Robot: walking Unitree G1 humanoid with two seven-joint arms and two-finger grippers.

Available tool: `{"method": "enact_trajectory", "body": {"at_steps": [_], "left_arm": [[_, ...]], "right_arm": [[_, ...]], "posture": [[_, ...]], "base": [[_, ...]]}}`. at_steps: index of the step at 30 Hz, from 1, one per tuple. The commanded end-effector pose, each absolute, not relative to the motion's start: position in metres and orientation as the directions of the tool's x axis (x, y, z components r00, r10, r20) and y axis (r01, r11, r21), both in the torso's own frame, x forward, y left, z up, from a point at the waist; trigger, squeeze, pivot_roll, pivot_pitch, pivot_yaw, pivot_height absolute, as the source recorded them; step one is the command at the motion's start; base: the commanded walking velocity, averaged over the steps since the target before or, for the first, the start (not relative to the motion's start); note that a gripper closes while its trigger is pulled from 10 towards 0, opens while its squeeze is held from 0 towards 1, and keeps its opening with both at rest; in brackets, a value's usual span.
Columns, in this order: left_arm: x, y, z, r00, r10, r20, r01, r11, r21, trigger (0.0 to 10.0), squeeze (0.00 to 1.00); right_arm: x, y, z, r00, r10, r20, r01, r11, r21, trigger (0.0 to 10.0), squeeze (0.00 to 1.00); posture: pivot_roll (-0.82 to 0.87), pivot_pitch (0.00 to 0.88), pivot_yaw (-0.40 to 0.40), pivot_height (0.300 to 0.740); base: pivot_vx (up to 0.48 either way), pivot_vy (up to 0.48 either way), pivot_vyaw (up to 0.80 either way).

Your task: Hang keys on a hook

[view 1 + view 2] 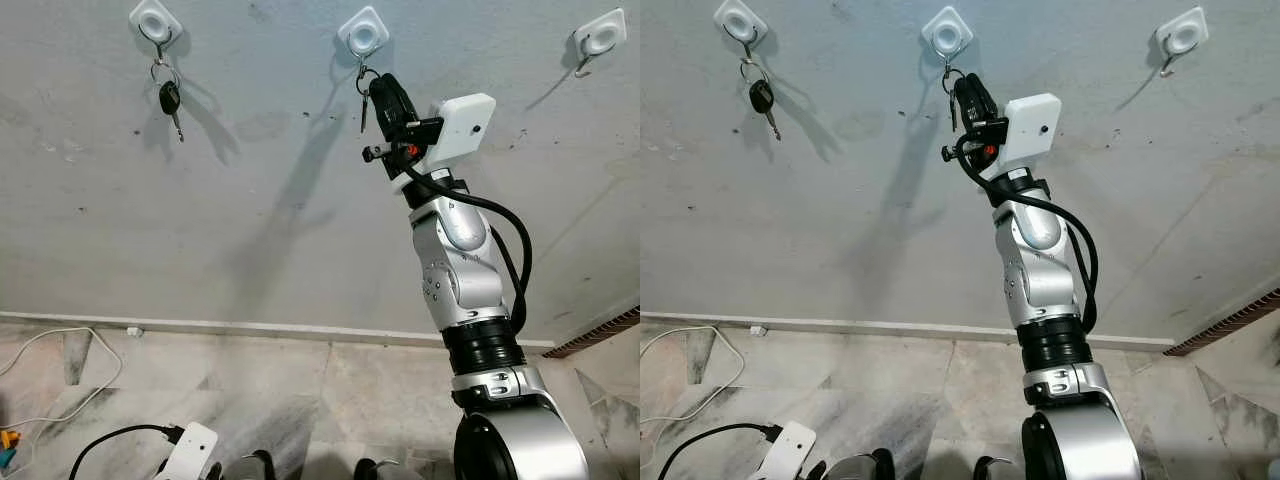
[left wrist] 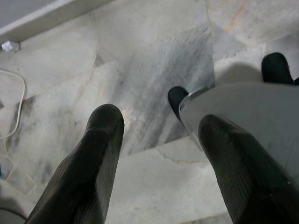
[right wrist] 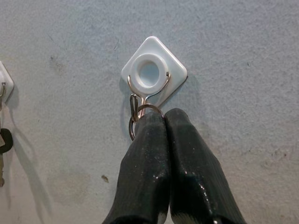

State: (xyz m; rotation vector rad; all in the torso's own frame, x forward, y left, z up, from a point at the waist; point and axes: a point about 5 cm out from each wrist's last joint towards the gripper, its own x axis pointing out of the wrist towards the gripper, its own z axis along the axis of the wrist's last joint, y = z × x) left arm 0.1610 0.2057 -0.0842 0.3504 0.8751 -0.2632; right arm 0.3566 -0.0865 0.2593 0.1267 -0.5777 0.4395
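Note:
My right arm is raised to the grey wall, its gripper [image 1: 378, 90] just below the middle white hook [image 1: 362, 37]. In the right wrist view the two black fingers [image 3: 163, 140] are pressed together, shut on a silver key ring [image 3: 138, 116] that sits at the wire hook [image 3: 148, 95] of the white holder [image 3: 153, 70]; whether the ring rests on the wire I cannot tell. A key blade [image 1: 364, 112] dangles beside the fingers. My left gripper [image 2: 161, 154] hangs low over the floor, fingers open and empty.
Another black car key [image 1: 170, 100] hangs on the left hook [image 1: 154, 22]. The right hook [image 1: 598, 40] carries nothing. White cables [image 1: 60, 385] lie on the marble floor at the left, near a skirting board [image 1: 250, 328].

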Motion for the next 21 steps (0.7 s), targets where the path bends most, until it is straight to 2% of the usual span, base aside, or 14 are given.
{"method": "enact_trajectory", "body": {"at_steps": [1,15,16,21], "left_arm": [[0.149,0.208,-0.089,0.576,-0.082,-0.813,0.382,0.907,0.179,10.0,0.00],[0.144,0.207,-0.092,0.561,-0.081,-0.824,0.386,0.906,0.174,10.0,0.00],[0.145,0.206,-0.092,0.563,-0.081,-0.822,0.384,0.907,0.173,10.0,0.00],[0.145,0.205,-0.091,0.564,-0.082,-0.822,0.383,0.908,0.172,10.0,0.00]], "right_arm": [[0.355,-0.086,0.260,0.752,0.357,0.554,-0.436,0.900,0.012,10.0,0.00],[0.363,-0.062,0.239,0.792,0.411,0.453,-0.485,0.872,0.057,10.0,0.00],[0.363,-0.062,0.239,0.795,0.401,0.455,-0.475,0.878,0.055,10.0,1.00],[0.363,-0.063,0.241,0.790,0.402,0.464,-0.474,0.879,0.045,10.0,1.00]], "posture": [[0.15,0.198,0.045,0.740],[0.15,0.198,0.038,0.740],[0.15,0.197,0.035,0.740],[0.15,0.197,0.033,0.740]], "base": [[0.000,0.000,0.00],[0.000,0.000,0.00],[0.000,0.000,0.00],[0.000,0.000,0.00]]}}
